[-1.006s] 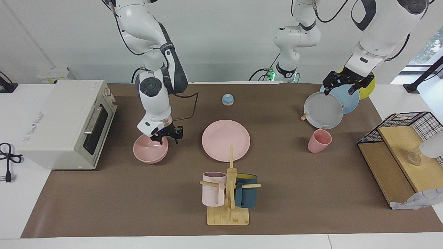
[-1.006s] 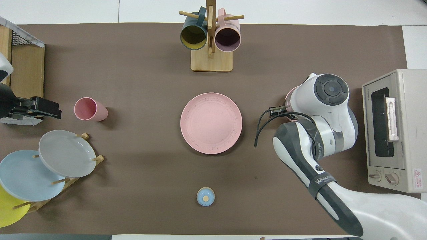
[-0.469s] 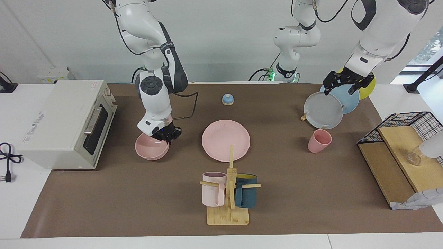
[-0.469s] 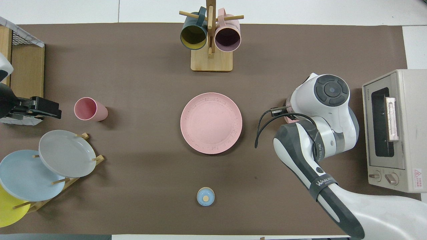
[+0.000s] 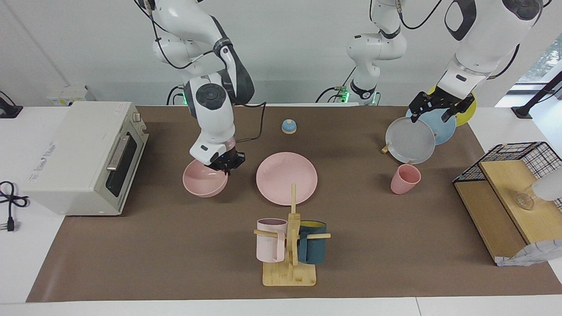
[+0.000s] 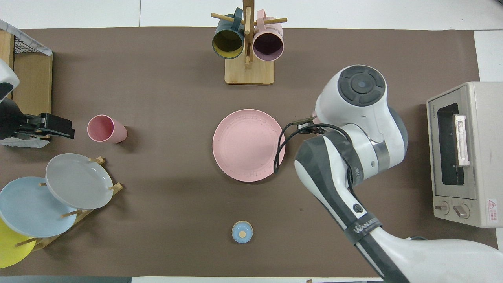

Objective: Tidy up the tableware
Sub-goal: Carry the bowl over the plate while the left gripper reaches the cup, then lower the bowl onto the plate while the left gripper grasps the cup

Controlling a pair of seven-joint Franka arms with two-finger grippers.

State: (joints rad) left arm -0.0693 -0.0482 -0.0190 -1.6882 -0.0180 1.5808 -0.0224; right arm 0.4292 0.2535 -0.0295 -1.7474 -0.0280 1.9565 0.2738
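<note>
Right gripper [image 5: 225,167] pinched shut on bowl [image 5: 204,184] rim at two o'clock, bowl raised beside plate [image 5: 286,177]. Looks light, stiff, slick; rim hold may tilt. Left gripper [image 5: 434,106] spread wide, waiting over plate rack.

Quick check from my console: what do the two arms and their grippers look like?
Both arms are glossy white rounded shells with dark grey joint sections and round dark caps. The right gripper and left gripper are small and black. A thin black cable loops off the right wrist; a grey band reads "WANJIE"-like lettering.
</note>
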